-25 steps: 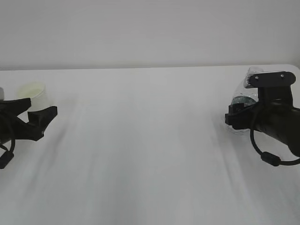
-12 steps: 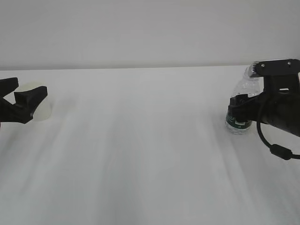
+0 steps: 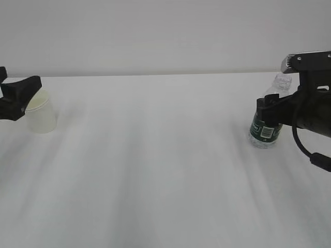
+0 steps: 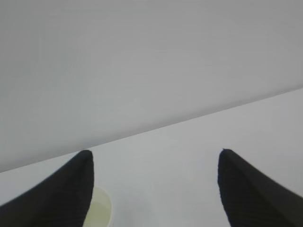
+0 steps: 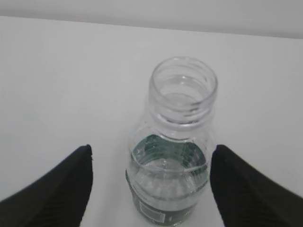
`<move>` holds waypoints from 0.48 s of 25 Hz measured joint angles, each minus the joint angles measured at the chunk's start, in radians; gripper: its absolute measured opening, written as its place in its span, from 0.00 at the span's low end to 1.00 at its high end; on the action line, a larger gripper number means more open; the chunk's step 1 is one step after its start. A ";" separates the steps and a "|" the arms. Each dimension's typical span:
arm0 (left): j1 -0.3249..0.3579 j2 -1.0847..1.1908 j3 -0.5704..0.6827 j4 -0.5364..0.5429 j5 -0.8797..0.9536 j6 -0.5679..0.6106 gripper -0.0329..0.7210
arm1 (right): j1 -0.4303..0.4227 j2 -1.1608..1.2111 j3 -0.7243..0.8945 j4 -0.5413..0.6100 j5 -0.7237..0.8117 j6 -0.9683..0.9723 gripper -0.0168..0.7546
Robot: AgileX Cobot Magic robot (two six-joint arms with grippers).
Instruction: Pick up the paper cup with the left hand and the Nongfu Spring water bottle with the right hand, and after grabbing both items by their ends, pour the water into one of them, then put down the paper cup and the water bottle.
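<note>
Now both open hands have risen: left hand [image 3: 20,95] off cup [image 3: 41,115], right hand [image 5: 150,184] off bottle [image 3: 265,125].

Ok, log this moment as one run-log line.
left gripper: open, at paper cup, no grip | right gripper: open, straddling water bottle, no grip | cup, bottle: upright on table

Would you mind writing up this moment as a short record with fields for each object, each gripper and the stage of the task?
paper cup: upright on the table, far left, not held
water bottle: upright, far right, no cap, some water inside
left gripper: open, raised, cup below its left fingertip rather than between the fingers
right gripper: open, fingers either side of the bottle with clear gaps
stage: neither object held
</note>
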 joint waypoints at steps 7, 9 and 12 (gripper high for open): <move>0.000 -0.080 0.004 -0.020 0.042 -0.021 0.82 | 0.000 -0.067 0.001 0.012 0.049 -0.002 0.77; 0.000 -0.104 0.004 -0.022 0.042 -0.030 0.82 | 0.000 -0.087 0.001 0.012 0.071 -0.002 0.77; 0.000 -0.144 0.004 -0.022 0.060 -0.043 0.82 | 0.000 -0.114 0.001 0.020 0.108 -0.004 0.77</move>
